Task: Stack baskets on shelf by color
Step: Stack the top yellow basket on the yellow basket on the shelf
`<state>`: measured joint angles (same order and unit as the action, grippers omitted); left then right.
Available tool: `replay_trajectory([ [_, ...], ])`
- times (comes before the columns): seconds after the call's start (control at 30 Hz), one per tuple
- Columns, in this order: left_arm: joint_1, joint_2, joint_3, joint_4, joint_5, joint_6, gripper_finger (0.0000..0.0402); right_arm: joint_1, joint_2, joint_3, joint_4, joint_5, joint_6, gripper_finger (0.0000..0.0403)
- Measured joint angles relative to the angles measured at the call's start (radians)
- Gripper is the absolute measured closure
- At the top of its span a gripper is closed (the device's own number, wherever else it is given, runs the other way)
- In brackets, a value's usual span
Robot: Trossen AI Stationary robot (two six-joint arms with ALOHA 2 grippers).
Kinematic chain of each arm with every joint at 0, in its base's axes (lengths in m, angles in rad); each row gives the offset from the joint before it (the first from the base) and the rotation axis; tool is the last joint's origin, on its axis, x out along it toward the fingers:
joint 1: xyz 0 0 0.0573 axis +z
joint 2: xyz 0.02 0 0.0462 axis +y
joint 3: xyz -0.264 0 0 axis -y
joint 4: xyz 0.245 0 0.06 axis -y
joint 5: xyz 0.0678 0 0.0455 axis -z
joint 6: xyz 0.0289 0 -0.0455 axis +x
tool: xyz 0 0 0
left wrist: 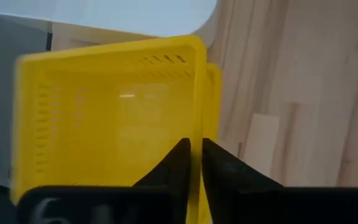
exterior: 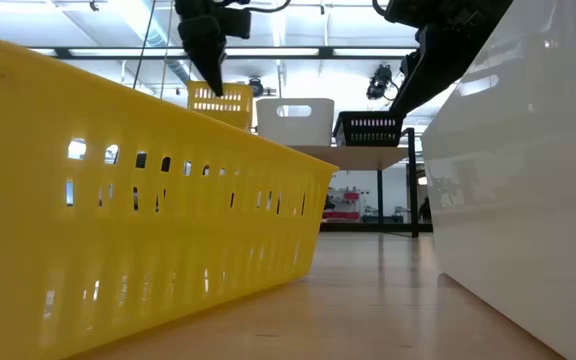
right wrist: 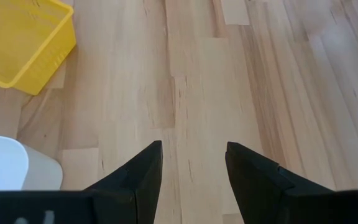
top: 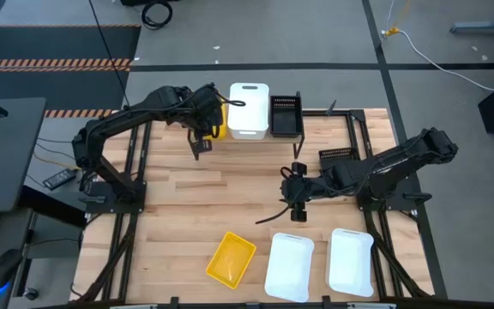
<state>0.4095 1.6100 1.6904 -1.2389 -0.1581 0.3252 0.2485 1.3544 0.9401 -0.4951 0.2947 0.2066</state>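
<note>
- The left gripper [left wrist: 193,163], its two dark fingers clenched on the side wall of a shallow yellow slotted plastic basket [top: 217,118], hangs over the small light-wood shelf [top: 311,137] at the far edge of the table; the pinched wall runs straight up between the fingertips in the left wrist view.
- A second yellow rim shows just beyond the pinched wall, which suggests the held basket is nesting into one already on the shelf; that is a reading of the pictures, not a certainty.
- Just beyond the left fingers stands the larger white rounded-corner plastic basket [top: 249,109], and beside that the smaller black mesh-sided basket [top: 286,114], both on the shelf.
- The step in hand looks to be placing yellow on yellow. The next move calls for settling the basket square, then releasing the wall and lifting clear without dragging the stack.
- The right gripper [right wrist: 193,163] hovers over bare wooden tabletop [right wrist: 278,81] mid-table, fingers spread and holding nothing.
- Ahead of the right fingers lie another yellow basket [top: 231,258] and two white baskets [top: 289,265] [top: 351,261] along the near edge, well apart from the shelf and not yet stacked.
- A further black mesh basket [top: 340,155] lies beside the right arm.
- No brand, label or legible writing appears on any basket, the shelf or either gripper.
</note>
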Motion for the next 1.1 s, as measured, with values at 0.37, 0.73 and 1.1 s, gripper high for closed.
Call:
replay_trajectory([
  [0.37,0.002,0.0,0.0,-0.003,-0.031,-0.008,0.0269,0.0,0.0,0.0,0.0,0.0,0.0,0.0221],
  [0.73,0.002,0.002,-0.223,0.034,-0.069,0.018,0.0252,0.0,0.0,0.0,0.001,0.0,0.0,0.0221],
  [1.1,0.002,-0.001,-0.21,0.04,-0.148,0.034,0.026,-0.009,0.0,0.0,0.004,0.0,0.0,0.0221],
])
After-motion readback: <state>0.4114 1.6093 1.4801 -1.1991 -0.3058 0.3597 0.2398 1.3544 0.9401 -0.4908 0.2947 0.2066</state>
